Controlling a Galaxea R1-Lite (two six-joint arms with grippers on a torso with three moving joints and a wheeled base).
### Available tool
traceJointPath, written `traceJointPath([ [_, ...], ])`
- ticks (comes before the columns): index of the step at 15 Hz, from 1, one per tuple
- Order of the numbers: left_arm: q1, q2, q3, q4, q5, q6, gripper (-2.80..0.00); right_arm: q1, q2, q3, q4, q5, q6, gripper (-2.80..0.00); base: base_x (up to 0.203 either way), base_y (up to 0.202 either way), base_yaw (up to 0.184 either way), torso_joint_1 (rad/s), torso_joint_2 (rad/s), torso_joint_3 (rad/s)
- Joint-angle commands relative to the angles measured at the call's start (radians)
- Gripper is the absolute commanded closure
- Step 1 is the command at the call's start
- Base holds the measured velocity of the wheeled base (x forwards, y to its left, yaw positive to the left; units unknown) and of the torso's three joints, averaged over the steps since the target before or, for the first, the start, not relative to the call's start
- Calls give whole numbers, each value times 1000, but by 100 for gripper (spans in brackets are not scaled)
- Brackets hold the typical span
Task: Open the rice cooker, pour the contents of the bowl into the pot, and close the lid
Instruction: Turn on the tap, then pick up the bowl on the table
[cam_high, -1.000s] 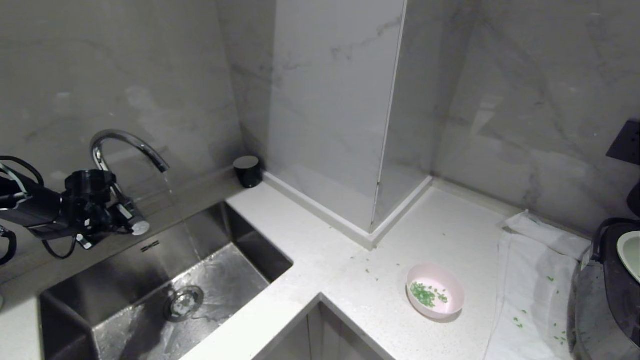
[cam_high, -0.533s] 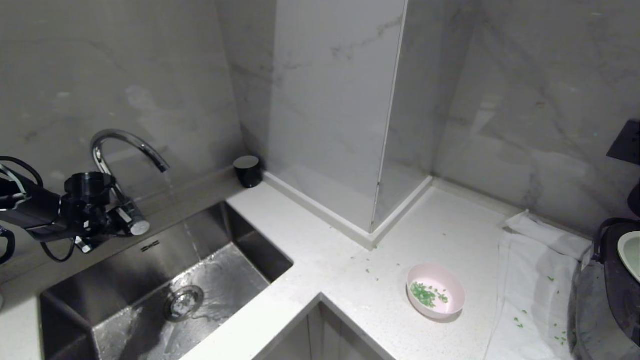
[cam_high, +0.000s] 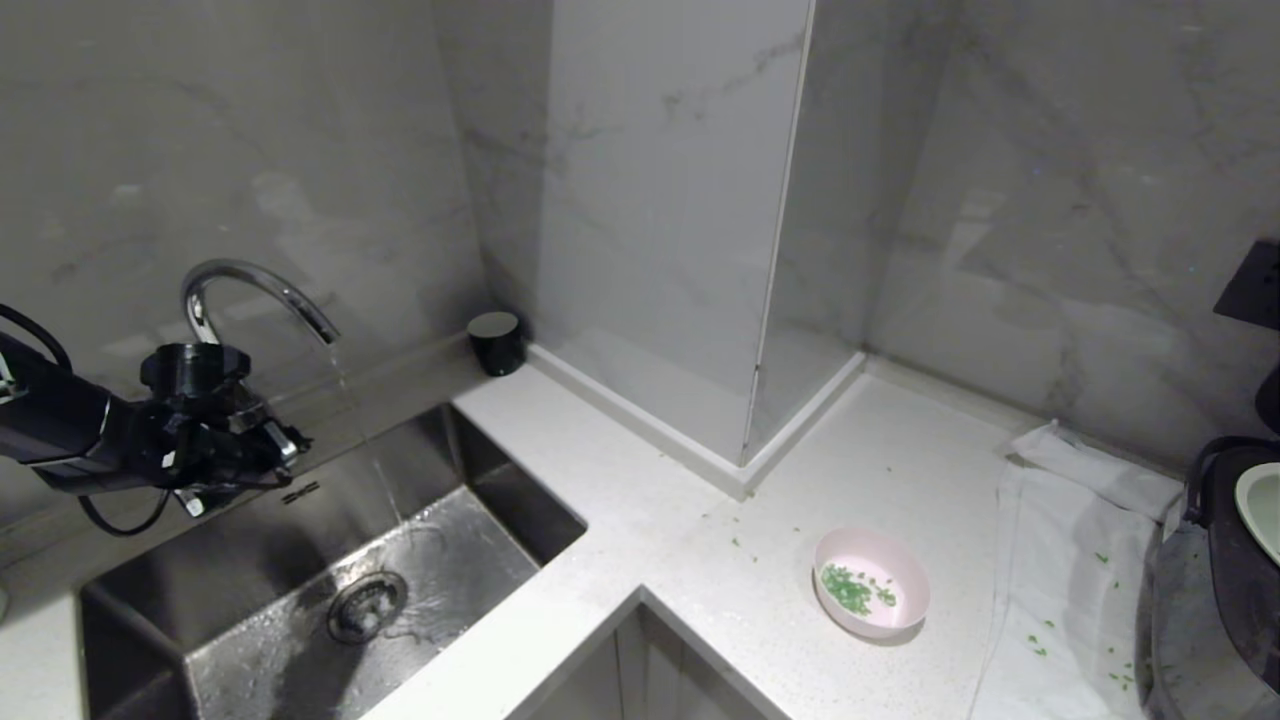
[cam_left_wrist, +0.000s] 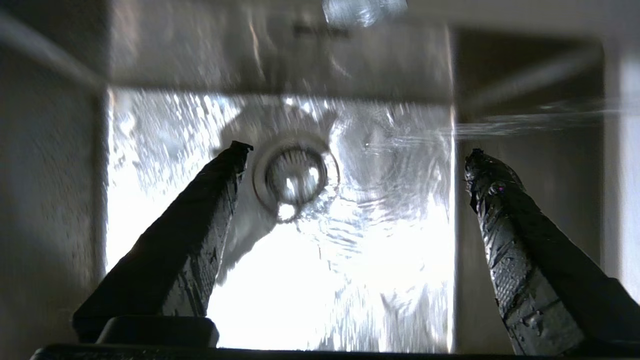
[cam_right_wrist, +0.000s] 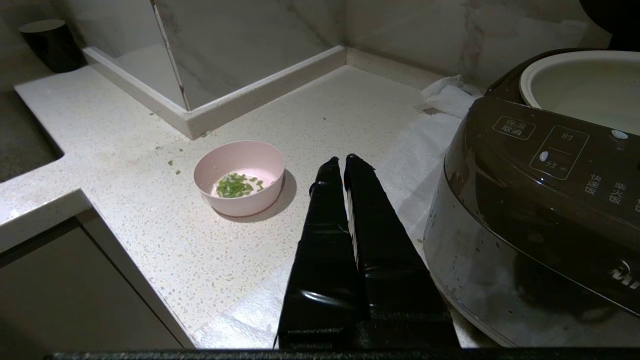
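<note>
The pale pink bowl (cam_high: 870, 595) stands on the white counter (cam_high: 640, 500) with the green chopped contents (cam_high: 848, 588) inside. The bowl (cam_right_wrist: 240, 177) and its contents (cam_right_wrist: 234, 185) also show in the right wrist view. The dark rice cooker (cam_right_wrist: 540, 200) stands to its right with the white pot (cam_right_wrist: 580, 85) uncovered. Of the lid only a dark edge (cam_right_wrist: 612, 12) shows. The cooker (cam_high: 1225, 610) is cut off by the head view's right edge. My right gripper (cam_right_wrist: 340, 159) is shut and empty, between bowl and cooker. My left gripper (cam_left_wrist: 357, 155) is open and empty over the sink; it (cam_high: 288, 445) hangs by the faucet.
Water runs from the curved faucet (cam_high: 255, 290) into the steel sink (cam_high: 150, 620), whose drain (cam_left_wrist: 295, 177) is wet. A white cloth (cam_high: 1065, 560) lies under the cooker with stray green bits on it. A black cup (cam_high: 495, 342) stands in the back corner.
My left gripper has opened and come off the silvery faucet lever, shifting slightly right and down over the sink. The bowl and cooker have stayed put.
</note>
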Motion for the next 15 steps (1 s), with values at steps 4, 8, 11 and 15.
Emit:
traceJointPath([
  [4, -94, -196, 269, -31, -94, -3, -280, 0, 0, 2, 0, 0, 0, 0, 0, 0, 0, 0, 0, 0],
  [8, -208, -411, 513, -189, -247, 60, -280, 0, 0, 2, 0, 0, 0, 0, 0, 0, 0, 0, 0, 0],
  [11, -287, -548, 595, -211, -259, 130, -280, 1, 0, 2, 0, 0, 0, 0, 0, 0, 0, 0, 0, 0],
  [15, -386, -731, 711, -213, -257, 148, 0, 0, 0, 2, 0, 0, 0, 0, 0, 0, 0, 0, 0, 0],
])
